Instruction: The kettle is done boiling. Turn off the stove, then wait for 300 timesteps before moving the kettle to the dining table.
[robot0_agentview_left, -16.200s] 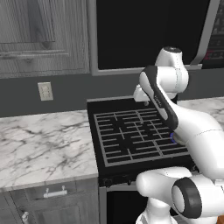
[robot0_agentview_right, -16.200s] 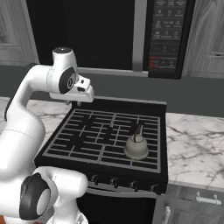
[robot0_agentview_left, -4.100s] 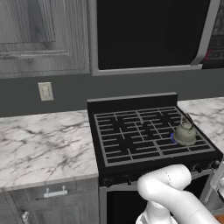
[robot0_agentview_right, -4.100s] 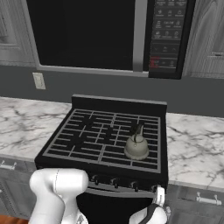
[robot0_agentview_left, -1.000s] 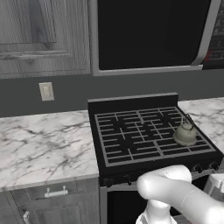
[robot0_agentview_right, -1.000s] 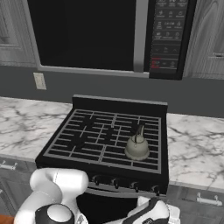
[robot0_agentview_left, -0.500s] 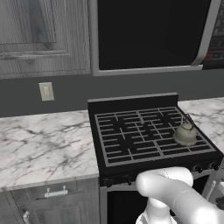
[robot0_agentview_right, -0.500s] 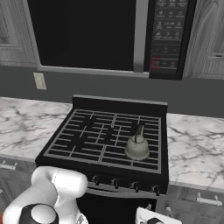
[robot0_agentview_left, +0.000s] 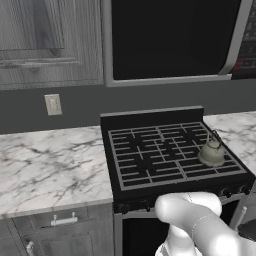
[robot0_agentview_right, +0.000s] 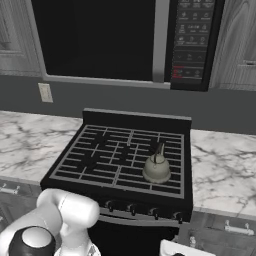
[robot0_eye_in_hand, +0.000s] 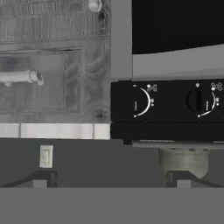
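Change: arm no longer raised over the stove (robot0_agentview_left: 150, 165) as some sixteen seconds back; now folded low in front of it, hand down at knob height.
Last second: only a small shift of the hand at the bottom edge of the right base view; base cameras unmoved.
Gripper (robot0_eye_in_hand: 111, 178): facing the stove's front panel, view rolled upside down; two dark fingertips (robot0_eye_in_hand: 41, 177) spread wide apart, released, holding nothing.
Knobs: two round dials ahead of the hand, left knob (robot0_eye_in_hand: 136, 101) nearest the middle, right knob (robot0_eye_in_hand: 199, 99) beside it; no contact with either yet.
Kettle (robot0_agentview_left: 212, 151): upright on the front right burner, handle arched over the top, same spot as before.
Burner state: cannot tell, on or off, from these views.
Meaning for the task: likely lining up on a knob to shut off the heat; turn-off not yet done, so the wait and the carry to the dining table remain ahead.
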